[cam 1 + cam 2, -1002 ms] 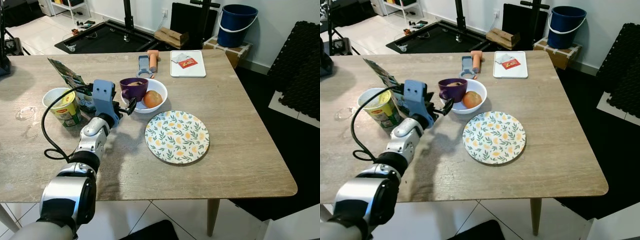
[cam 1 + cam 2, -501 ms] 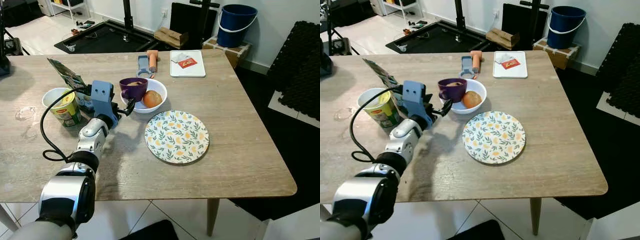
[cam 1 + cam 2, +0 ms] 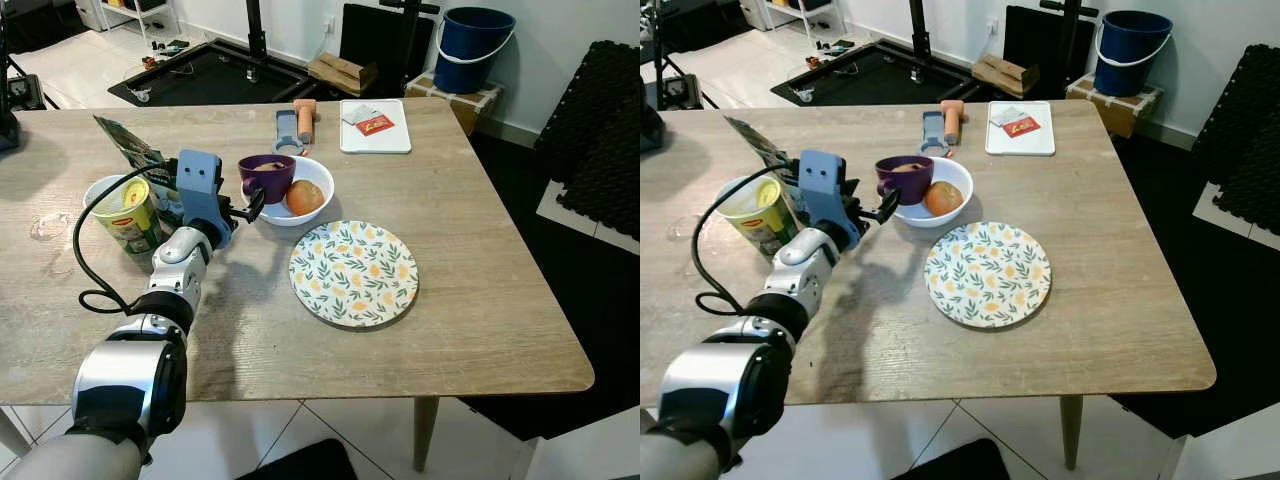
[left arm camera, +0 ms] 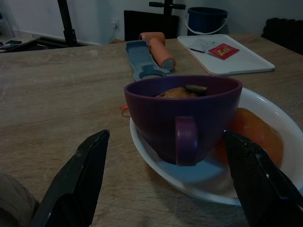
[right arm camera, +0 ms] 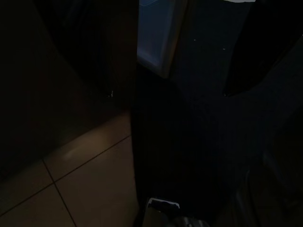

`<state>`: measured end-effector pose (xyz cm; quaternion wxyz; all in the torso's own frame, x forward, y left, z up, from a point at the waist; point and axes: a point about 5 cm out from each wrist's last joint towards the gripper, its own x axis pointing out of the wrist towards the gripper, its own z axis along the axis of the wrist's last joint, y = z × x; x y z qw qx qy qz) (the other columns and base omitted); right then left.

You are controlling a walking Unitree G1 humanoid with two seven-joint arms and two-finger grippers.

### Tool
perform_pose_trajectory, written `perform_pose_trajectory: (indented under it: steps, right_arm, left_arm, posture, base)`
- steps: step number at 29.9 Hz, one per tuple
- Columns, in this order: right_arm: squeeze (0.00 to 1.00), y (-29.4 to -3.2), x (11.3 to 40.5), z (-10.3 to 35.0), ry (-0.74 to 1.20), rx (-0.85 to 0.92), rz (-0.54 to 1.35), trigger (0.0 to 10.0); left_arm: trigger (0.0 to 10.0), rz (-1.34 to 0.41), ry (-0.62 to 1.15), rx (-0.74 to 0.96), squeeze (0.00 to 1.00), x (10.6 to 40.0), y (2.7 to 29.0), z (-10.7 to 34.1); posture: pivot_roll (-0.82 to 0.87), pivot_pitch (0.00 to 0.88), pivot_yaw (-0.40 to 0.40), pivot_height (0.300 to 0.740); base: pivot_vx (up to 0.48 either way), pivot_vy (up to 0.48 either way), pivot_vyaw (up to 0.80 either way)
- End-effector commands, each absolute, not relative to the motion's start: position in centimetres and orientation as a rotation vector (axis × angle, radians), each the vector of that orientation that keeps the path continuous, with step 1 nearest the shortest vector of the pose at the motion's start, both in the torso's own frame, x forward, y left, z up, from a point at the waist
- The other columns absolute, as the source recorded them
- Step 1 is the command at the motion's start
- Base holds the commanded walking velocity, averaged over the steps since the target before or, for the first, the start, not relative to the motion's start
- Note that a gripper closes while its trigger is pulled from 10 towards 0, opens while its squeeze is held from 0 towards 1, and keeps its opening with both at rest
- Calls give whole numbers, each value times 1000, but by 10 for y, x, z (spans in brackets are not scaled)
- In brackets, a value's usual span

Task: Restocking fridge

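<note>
The left gripper (image 3: pixel 247 205) is held just above the wooden table (image 3: pixel 480 290), its fingers spread wide and empty, pointed at the handle of the purple mug (image 3: pixel 267 176). The mug is seated in the white bowl (image 3: pixel 318 178), with an orange fruit (image 3: pixel 305 197) at its 3 o'clock. A floral plate (image 3: pixel 354 273) is found at 5 o'clock from the bowl, a yellow-green cup (image 3: pixel 126 212) at 9 o'clock. The right wrist view is very dark; a tiled floor (image 5: pixel 71 189) is made out, and the state of the right gripper cannot be told.

I see a light wooden tabletop (image 3: pixel 470 300) on a white tiled floor (image 3: pixel 60 60). Behind it, a blue bucket (image 3: pixel 474 48) rests on a box beside a white wall (image 3: pixel 590 25).
</note>
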<state>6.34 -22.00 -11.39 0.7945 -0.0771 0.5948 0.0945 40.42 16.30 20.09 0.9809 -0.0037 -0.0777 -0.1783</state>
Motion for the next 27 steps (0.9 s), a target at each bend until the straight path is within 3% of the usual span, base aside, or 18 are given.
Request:
perform_pose_trajectory:
  steps: [1, 8, 10, 11, 12, 13, 27]
  right_arm:
    - [0, -218, 54, -116, 1312, -162, 204, 10000]
    - [0, -219, 56, -116, 1312, -163, 201, 10000]
    - [0, -219, 56, -116, 1312, -163, 200, 10000]
    - [0, -220, 56, -115, 1313, -162, 199, 10000]
    - [0, -220, 56, -115, 1313, -162, 199, 10000]
    - [0, -221, 55, -115, 1314, -162, 198, 10000]
    - [0, -227, 52, -114, 1325, -172, 189, 10000]
  left_arm:
    - [10000, -345, -141, 2, 0, 405, 169, 202]
    - [10000, -348, -145, 2, 0, 406, 168, 206]
    - [9529, -350, -144, 2, 0, 406, 168, 206]
    - [6157, -351, -143, 3, 0, 407, 167, 206]
    - [6157, -351, -143, 3, 0, 407, 167, 206]
    - [0, -356, -143, 0, 0, 407, 166, 207]
    - [0, -371, -134, -10, 0, 407, 161, 205]
  posture:
    - [-133, 230, 66, 740]
    - [-135, 232, 69, 740]
    - [-136, 232, 70, 740]
    - [-136, 233, 69, 740]
    - [-136, 233, 69, 740]
    - [-137, 234, 68, 740]
    - [-142, 234, 65, 740]
  base:
    - [0, 0, 0]
    - [0, 0, 0]
    - [0, 0, 0]
    - [0, 0, 0]
    - [0, 0, 0]
    - [0, 0, 0]
    - [0, 0, 0]
